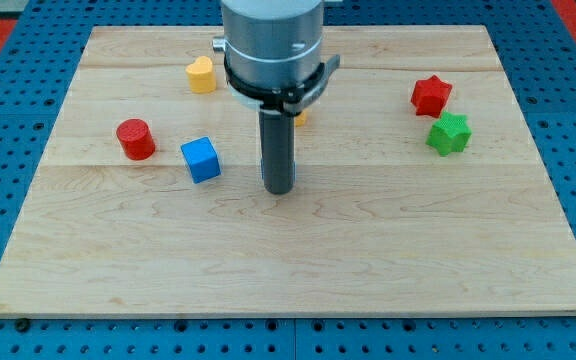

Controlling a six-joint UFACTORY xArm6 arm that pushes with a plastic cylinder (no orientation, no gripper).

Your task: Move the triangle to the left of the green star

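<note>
Five blocks show clearly on the wooden board (pixel 298 260), plus a sliver of orange. My tip (pixel 279 189), a bare rod holding nothing, is moving near the board's middle, just beside the blue cube (pixel 200 159), which sits at its nine o'clock. Farther toward nine o'clock stands the red cylinder (pixel 136 139). A yellow heart (pixel 201 74) lies at eleven o'clock. An orange block (pixel 301 117), perhaps the triangle though I cannot tell its shape, peeks from behind the rod at twelve o'clock. Well apart at two o'clock, the green star (pixel 449 133) sits just below the red star (pixel 431 95).
</note>
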